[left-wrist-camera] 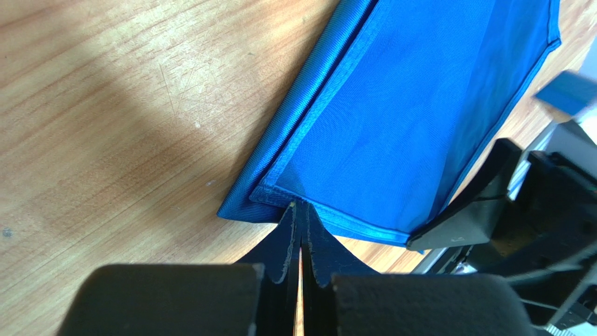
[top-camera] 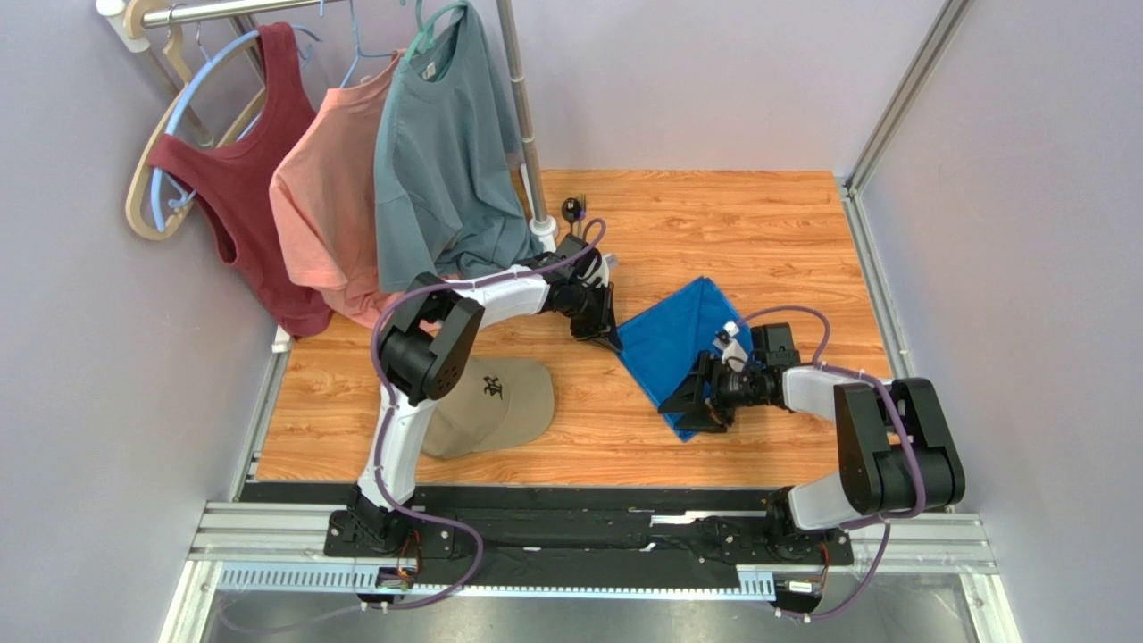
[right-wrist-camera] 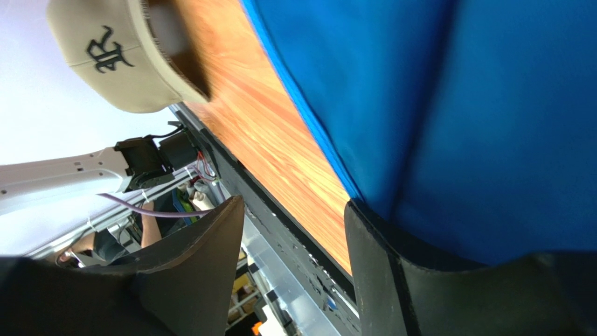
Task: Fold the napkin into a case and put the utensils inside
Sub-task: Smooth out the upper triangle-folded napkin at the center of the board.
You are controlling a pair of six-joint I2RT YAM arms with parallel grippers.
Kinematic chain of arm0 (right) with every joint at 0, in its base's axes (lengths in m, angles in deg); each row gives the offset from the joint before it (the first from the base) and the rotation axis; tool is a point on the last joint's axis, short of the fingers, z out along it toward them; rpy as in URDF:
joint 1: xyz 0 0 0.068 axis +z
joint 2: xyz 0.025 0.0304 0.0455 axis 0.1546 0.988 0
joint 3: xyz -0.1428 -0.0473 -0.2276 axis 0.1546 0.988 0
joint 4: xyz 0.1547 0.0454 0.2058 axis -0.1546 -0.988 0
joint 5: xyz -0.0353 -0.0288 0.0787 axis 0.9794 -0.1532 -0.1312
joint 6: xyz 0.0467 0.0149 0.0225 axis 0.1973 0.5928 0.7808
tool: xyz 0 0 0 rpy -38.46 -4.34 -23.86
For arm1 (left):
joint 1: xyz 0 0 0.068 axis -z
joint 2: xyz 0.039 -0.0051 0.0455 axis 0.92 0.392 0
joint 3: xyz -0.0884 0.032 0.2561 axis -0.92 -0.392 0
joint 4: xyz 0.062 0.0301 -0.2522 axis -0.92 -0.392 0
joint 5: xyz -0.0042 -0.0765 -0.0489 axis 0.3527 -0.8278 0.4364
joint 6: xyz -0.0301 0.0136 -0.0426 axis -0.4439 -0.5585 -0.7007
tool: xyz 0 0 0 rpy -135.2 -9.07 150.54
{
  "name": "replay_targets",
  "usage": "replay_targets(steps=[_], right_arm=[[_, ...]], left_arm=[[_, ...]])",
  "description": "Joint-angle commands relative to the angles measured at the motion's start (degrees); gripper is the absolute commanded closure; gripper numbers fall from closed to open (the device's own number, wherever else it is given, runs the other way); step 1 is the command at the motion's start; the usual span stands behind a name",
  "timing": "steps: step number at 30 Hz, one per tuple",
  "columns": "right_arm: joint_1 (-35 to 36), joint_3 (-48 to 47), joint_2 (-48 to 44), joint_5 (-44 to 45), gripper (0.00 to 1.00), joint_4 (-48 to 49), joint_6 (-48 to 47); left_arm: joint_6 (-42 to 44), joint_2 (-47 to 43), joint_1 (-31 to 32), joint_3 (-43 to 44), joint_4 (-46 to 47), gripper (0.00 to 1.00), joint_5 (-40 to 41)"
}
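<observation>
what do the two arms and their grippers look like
The left arm and right arm match: white links between bulky black joint housings, on black bases. A thin purple cable loops along each. The left gripper and right gripper are all black, each with two wedge-shaped fingers. No markings show.

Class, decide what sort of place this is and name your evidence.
Probably a robot lab test cell: two arms bolted to a metal rail, plain walls boxing in a wooden table, staged clothes rack.
</observation>
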Motion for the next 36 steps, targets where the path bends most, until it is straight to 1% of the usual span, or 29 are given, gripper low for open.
replay_targets(steps=[1, 6, 9, 11, 12, 15, 18, 19, 22, 25, 28, 29, 30, 31, 33, 36], right_arm=[[-1.1, 2.6, -2.8, 2.1, 0.42, -2.0, -0.6], [-1.9, 4.0, -9.0, 5.3, 0.43, -5.1, 1.1], [-1.8, 1.5, -12.1, 6.1, 0.44, -7.7, 0.0], [-1.8, -0.1, -12.5, 5.5, 0.43, -9.4, -0.3], [-1.6, -1.2, -12.3, 3.9, 0.43, -9.6, -0.2], [-0.1, -3.6, -11.7, 3.1, 0.43, -8.2, 1.4], [0.4, -4.5, -8.5, 2.6, 0.43, -5.8, 2.0], [0.4, -3.5, -6.6, 2.2, 0.43, -3.1, 2.3], [0.3, -1.3, -2.5, 0.5, 0.44, 0.0, 2.9], [0.3, 3.0, -2.4, 1.8, 0.45, -0.4, 1.5], [-1.2, 5.7, -6.5, 3.2, 0.45, -1.3, 2.6], [-1.5, 5.2, -9.7, 4.5, 0.45, -3.1, 2.4], [-1.4, 3.7, -11.5, 8.9, 0.45, -5.2, 2.0], [-1.4, 3.2, -13.1, 10.3, 0.45, -8.1, 1.8], [-1.4, 2.3, -17.9, 9.9, 0.44, -8.4, 2.5], [-1.0, -0.6, -19.7, 8.0, 0.43, -9.1, 3.4]], left_arm=[[0.8, 1.6, -0.6, 1.7, -1.9, 1.00, 2.5], [1.1, 2.6, -1.3, 3.6, -3.1, 1.00, 2.3], [1.1, 2.8, -1.4, 3.7, -2.8, 1.00, 1.8], [0.9, 2.9, -1.5, 3.7, -2.5, 1.00, 1.3], [0.9, 3.0, -1.4, 3.7, -2.6, 1.00, 1.2], [0.8, 2.8, -1.4, 3.5, -2.4, 1.00, 1.2], [0.5, 2.7, -1.4, 3.5, -2.3, 1.00, 1.3], [0.5, 2.7, -1.4, 3.3, -2.2, 1.00, 1.2], [0.5, 2.6, -1.4, 3.2, -2.2, 1.00, 1.4], [0.6, 2.5, -1.4, 3.1, -2.2, 1.00, 1.5], [0.7, 2.6, -1.4, 3.0, -2.2, 1.00, 1.6], [0.8, 2.5, -1.5, 3.0, -2.2, 1.00, 1.5], [0.8, 2.6, -1.4, 3.0, -2.2, 1.00, 1.5], [0.8, 2.5, -1.4, 3.1, -2.2, 1.00, 1.5], [1.0, 2.6, -1.4, 3.3, -2.4, 1.00, 1.3], [1.1, 2.8, -1.4, 3.5, -2.5, 1.00, 1.3]])
